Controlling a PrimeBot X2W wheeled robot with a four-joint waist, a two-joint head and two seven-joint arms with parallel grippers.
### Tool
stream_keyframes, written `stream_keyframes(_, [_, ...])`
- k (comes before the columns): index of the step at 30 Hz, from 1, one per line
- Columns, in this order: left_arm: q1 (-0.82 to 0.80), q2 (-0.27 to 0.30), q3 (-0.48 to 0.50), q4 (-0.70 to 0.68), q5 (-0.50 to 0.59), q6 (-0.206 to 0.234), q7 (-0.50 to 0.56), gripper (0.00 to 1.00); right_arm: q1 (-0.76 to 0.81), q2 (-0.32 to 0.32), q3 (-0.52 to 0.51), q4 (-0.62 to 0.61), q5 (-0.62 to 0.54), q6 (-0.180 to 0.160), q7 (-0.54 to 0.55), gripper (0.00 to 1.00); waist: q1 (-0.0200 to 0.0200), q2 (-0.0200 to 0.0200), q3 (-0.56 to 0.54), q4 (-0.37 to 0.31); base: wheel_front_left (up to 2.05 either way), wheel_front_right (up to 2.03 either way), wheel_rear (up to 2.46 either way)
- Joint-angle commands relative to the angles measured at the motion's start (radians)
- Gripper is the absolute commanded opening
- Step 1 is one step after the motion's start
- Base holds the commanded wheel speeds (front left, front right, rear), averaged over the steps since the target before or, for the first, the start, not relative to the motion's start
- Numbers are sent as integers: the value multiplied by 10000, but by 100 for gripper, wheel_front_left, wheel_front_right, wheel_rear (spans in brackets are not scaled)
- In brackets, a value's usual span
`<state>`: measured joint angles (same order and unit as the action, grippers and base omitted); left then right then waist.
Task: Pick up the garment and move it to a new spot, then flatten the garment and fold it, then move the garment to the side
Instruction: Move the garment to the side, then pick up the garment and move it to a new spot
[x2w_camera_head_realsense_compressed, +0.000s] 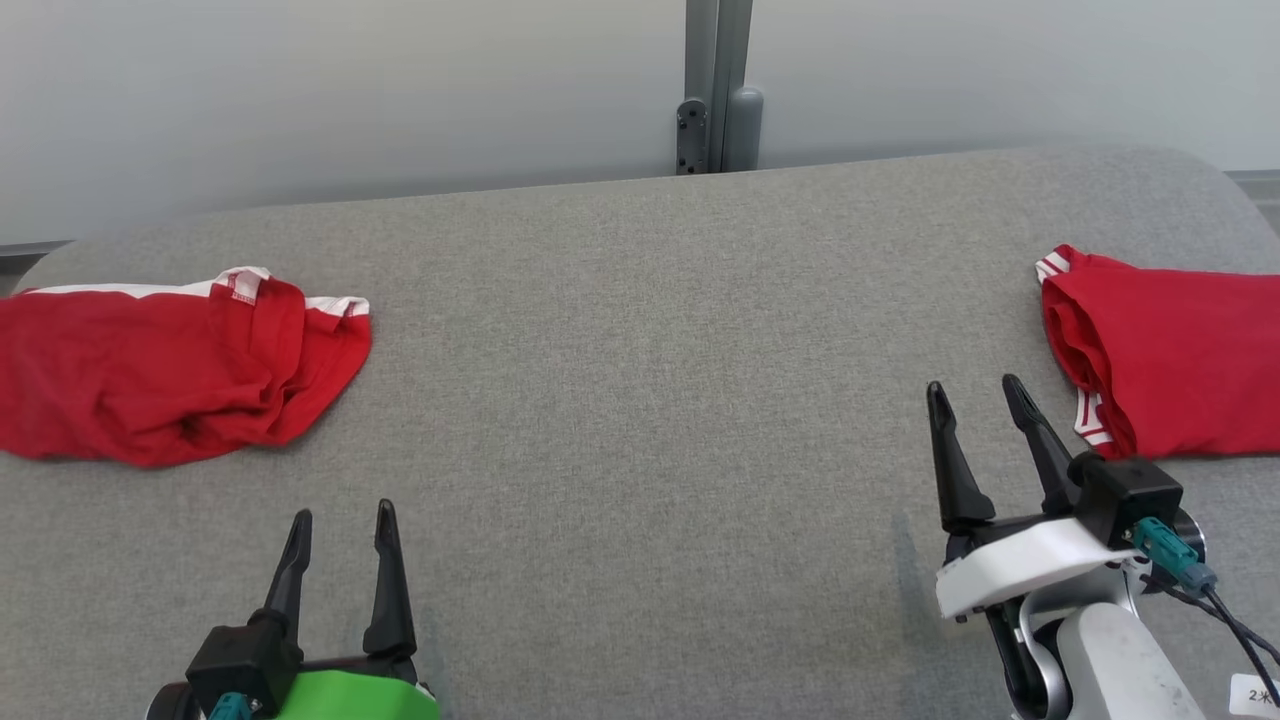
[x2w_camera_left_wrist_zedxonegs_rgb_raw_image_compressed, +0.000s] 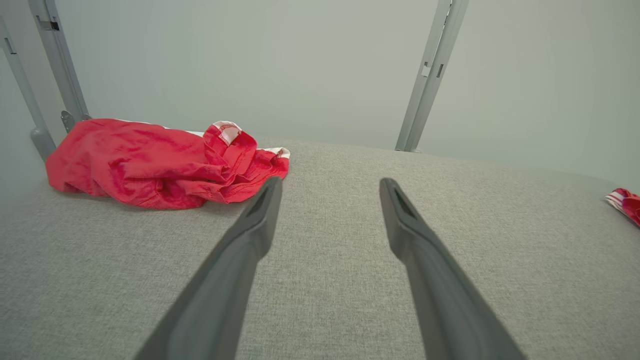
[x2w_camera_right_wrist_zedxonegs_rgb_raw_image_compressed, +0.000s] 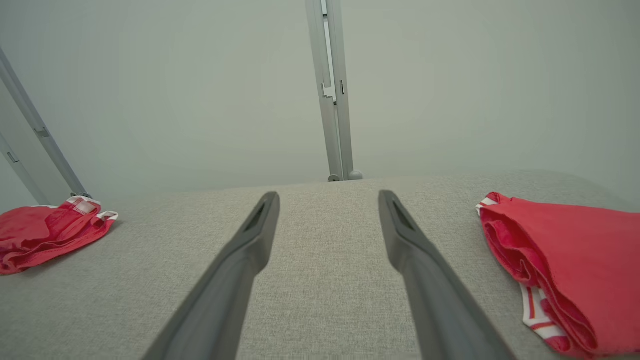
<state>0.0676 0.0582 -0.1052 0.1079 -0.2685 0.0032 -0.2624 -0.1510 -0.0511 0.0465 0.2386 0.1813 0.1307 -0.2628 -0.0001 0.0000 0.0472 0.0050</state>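
While both tools are seen spread wide and empty, nothing is gripped yet. By the head view, the left tool (x2w_camera_head_realsense_compressed: 343, 512) and right tool (x2w_camera_head_realsense_compressed: 973, 385) are hung over bare bench (x2w_camera_head_realsense_compressed: 640, 400), on the near side of the grey post (x2w_camera_head_realsense_compressed: 715, 90). The crumpled red garment (x2w_camera_head_realsense_compressed: 170, 370) is lying well left of the post; a folded red garment (x2w_camera_head_realsense_compressed: 1170, 370) is lying well right of it. The crumpled one is judged to be the pick target, pickup not begun. The left tool should be swung leftward from the post line. A raised ridge of cloth is best pinched, not a loose flap. A slow lift is advised, with the drop made in front of the post, where both tools can reach for flattening.
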Motion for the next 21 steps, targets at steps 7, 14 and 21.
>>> stream_keyframes(7, [277,-55,94,-64,141,-77,-31,100,554,-3,71,-173,332,0,-27,100,1,0,-251,-19,0,0,0])
stream_keyframes(14, [355,-71,73,-81,198,-112,-32,100,692,0,76,-98,431,-1,-27,100,1,0,-388,-40,0,0,0])
stream_keyframes(21, [323,-74,-23,-48,68,-53,-32,100,745,-1,105,-162,446,0,-27,100,1,0,-398,9,0,0,0])
